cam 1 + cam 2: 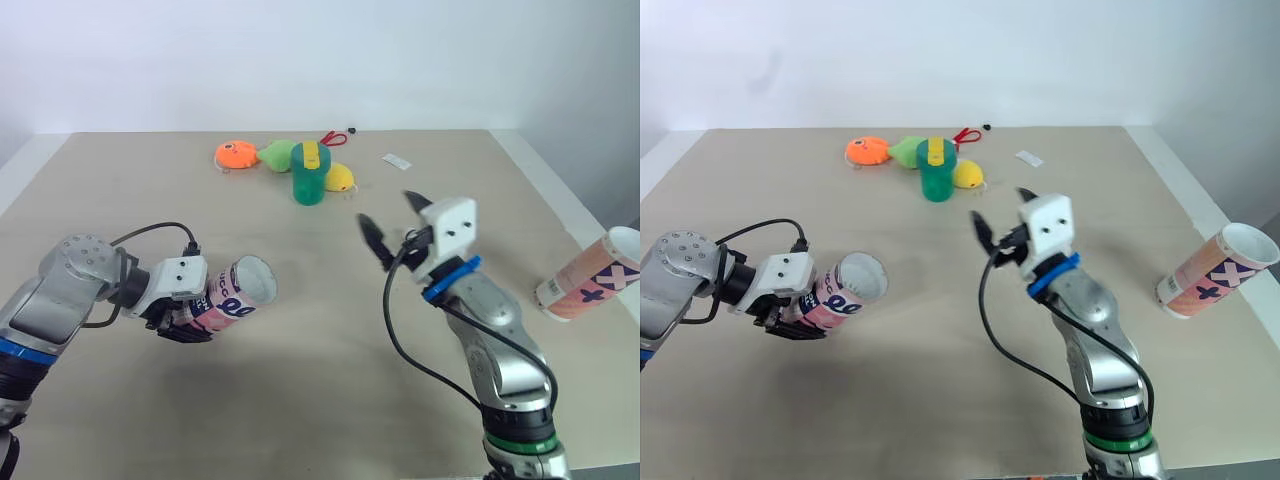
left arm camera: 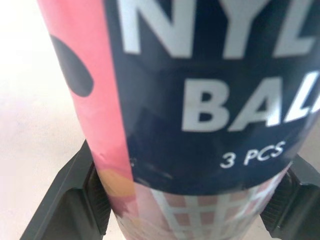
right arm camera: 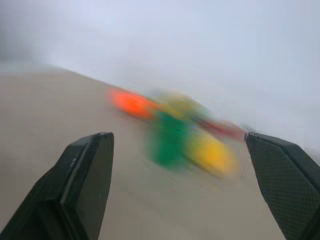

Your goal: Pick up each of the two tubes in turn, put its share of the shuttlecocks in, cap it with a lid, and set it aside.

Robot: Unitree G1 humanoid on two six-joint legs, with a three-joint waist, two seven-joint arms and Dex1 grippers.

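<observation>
- Head view: left jaws clamped on the held tube (image 1: 238,292), which is tilted with its open mouth raised toward the right jaws. These stand apart and empty. Shuttlecocks (image 1: 285,160) lie beyond at the desk's (image 1: 300,390) far middle, second tube (image 1: 590,275) at the right edge.
- Left wrist view: the held tube sits crosswise between both fingers.
- Right wrist view: shuttlecocks straight ahead; right arm judged nearer.

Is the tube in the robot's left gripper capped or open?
Open. The tube held in the left gripper shows a bare white-rimmed round mouth with no lid on it. Its contents cannot be told.
</observation>
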